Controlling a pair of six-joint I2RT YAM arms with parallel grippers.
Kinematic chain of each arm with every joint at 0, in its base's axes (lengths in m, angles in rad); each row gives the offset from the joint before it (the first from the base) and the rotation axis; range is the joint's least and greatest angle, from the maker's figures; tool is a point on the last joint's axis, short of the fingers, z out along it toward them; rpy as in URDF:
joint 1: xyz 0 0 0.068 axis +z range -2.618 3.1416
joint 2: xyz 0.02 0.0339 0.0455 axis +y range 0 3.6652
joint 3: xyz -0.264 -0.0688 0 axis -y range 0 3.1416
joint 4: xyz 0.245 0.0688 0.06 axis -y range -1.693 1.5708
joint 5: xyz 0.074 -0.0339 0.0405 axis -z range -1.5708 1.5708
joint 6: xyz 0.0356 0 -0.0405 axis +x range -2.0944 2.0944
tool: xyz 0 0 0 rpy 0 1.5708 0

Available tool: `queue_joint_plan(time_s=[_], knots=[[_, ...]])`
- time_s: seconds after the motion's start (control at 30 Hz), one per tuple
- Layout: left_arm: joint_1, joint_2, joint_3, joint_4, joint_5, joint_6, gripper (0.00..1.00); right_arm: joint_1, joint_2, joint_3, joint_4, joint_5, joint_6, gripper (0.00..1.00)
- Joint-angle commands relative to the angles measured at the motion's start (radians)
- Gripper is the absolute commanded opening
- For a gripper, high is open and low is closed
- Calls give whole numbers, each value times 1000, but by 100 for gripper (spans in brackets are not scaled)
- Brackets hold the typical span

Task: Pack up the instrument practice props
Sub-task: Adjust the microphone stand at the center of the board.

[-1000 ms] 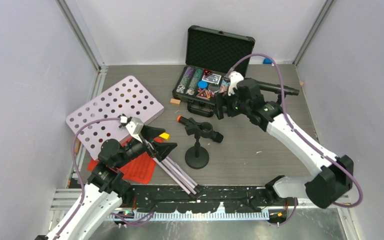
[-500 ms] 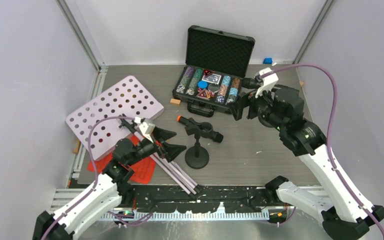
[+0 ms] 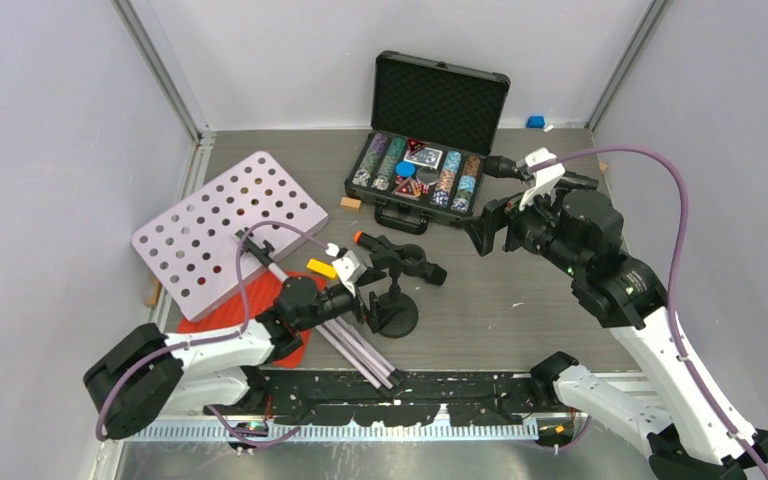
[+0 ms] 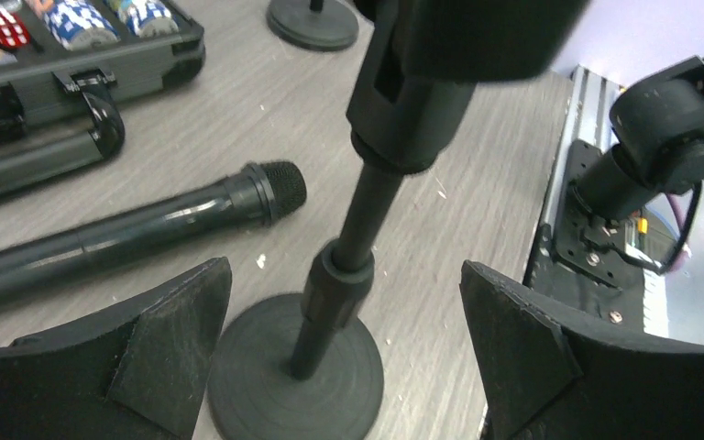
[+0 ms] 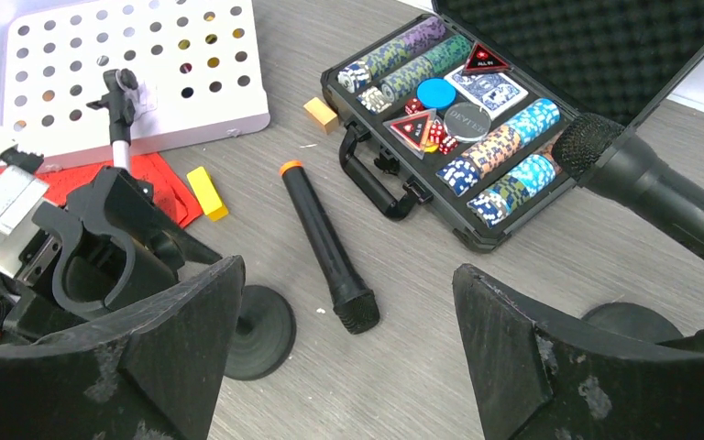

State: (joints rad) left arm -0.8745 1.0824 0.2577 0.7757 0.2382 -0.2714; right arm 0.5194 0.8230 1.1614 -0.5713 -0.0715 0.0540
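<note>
The white hole-punched music rack (image 3: 222,222) lies flat at the left, its silver tripod legs (image 3: 358,352) stretching toward the near edge over red sheet-music pages (image 3: 265,330). One black microphone (image 5: 326,249) with an orange end lies on the table beside a round-based black pole (image 4: 344,240). My left gripper (image 4: 344,275) is open, one finger on each side of that pole above its base (image 4: 280,380), not touching it. A second microphone (image 5: 646,188) sits on its own stand by the case. My right gripper (image 5: 348,268) hangs open and empty above the table's middle.
An open black case of poker chips (image 3: 428,168) stands at the back. A yellow block (image 5: 207,192) lies by the red pages, a tan block (image 3: 350,203) left of the case, and a blue block (image 3: 535,122) in the far right corner.
My left arm has reached right and down until its open fingers flank the near stand's pole. The right arm has risen and shifted slightly to the right.
</note>
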Motion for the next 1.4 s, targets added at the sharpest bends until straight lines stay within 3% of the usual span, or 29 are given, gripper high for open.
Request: queue_joint_plan(time_s=[0.0, 0.1, 0.17, 0.43, 0.57, 0.6, 0.63, 0.67, 0.93, 1.07, 1.37], knots=[[-10, 68, 29, 264, -55, 51, 98, -2, -26, -18, -2, -21, -21, 89], [-18, 118, 47, 296, -67, 73, 99, -2, -30, -29, -3, -18, -24, 89], [-18, 148, 58, 307, -75, 86, 94, -2, -30, -32, -2, -18, -25, 89], [-18, 192, 89, 286, -74, 134, 57, -3, -31, -36, -21, -8, -31, 89], [-18, 181, 95, 230, -65, 158, 33, -2, -38, -43, -24, -2, -32, 89], [-18, 173, 96, 210, -70, 167, 24, -2, -39, -47, -24, -1, -31, 89], [-18, 161, 97, 186, -79, 178, 4, -2, -39, -49, -24, 0, -32, 89], [-18, 155, 97, 166, -95, 185, 0, -2, -38, -52, -24, 0, -32, 89], [1, 127, 52, 190, -319, 341, 0, -2, -25, -66, -24, -18, -35, 89], [96, 161, 51, 246, -280, 319, 0, -2, -22, -69, -24, -22, -37, 89], [286, 402, 128, 447, -221, 283, 0, -2, -16, -69, -24, -27, -39, 89]])
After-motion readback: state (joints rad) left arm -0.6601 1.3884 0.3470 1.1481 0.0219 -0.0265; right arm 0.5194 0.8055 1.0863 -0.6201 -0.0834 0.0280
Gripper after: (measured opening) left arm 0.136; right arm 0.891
